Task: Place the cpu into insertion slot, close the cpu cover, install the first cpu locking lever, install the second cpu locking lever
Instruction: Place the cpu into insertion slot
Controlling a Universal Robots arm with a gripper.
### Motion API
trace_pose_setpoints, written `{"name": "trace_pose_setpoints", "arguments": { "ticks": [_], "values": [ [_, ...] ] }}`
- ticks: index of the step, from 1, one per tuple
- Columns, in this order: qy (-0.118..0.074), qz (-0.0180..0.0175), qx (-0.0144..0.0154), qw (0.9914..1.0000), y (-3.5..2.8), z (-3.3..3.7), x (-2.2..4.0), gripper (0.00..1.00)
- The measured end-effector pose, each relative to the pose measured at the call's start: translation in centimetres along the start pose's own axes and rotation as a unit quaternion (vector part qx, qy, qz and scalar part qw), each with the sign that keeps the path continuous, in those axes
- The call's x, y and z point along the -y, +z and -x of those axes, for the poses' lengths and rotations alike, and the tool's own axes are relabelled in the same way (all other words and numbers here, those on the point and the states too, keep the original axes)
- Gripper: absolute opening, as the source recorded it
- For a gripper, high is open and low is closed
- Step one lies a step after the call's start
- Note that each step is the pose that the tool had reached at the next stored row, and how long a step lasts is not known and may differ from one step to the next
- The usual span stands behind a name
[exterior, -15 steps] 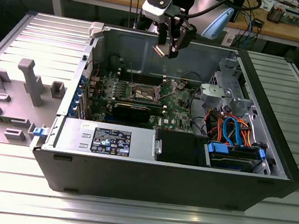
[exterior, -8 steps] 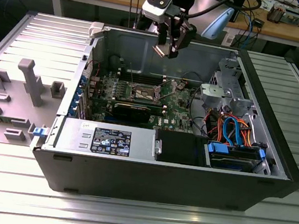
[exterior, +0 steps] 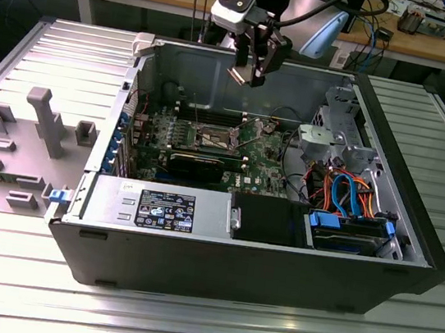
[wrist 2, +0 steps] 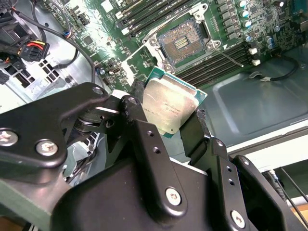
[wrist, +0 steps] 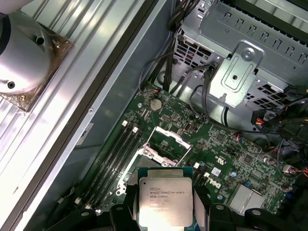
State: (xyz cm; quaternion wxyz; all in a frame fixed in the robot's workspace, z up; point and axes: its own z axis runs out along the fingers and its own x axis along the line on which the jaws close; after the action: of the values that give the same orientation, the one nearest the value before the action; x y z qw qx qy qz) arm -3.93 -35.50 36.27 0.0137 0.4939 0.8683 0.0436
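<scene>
My gripper (exterior: 246,72) hangs above the open computer case, shut on the cpu (exterior: 241,76). In both wrist views the cpu (wrist 2: 169,107) (wrist: 164,199) is a silver-topped square chip with a green edge, clamped by two opposite sides between black fingers (wrist 2: 136,107). The insertion slot (exterior: 214,139) lies on the green board below, to the exterior view's left of the gripper. It is uncovered, with a dark centre and a silvery rim (wrist 2: 184,43) (wrist: 162,147). A thin lever rod (wrist 2: 230,57) sticks out beside it. The cpu cover stands open beside the slot's rim.
Black memory slots (wrist: 113,163) flank the socket. A long black card (exterior: 198,163) lies in front of it. A metal drive cage (exterior: 330,136), orange and blue cables (exterior: 347,192) and a power supply (exterior: 159,207) fill the case. Grey fixtures (exterior: 42,120) stand outside on the table.
</scene>
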Motion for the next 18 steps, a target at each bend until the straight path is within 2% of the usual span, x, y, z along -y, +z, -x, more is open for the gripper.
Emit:
{"name": "trace_pose_setpoints", "arguments": {
  "ticks": [18],
  "values": [
    [0.016, 0.0003, 0.0014, 0.99987, 0.01, 0.00, 0.00, 0.55]
  ]
}}
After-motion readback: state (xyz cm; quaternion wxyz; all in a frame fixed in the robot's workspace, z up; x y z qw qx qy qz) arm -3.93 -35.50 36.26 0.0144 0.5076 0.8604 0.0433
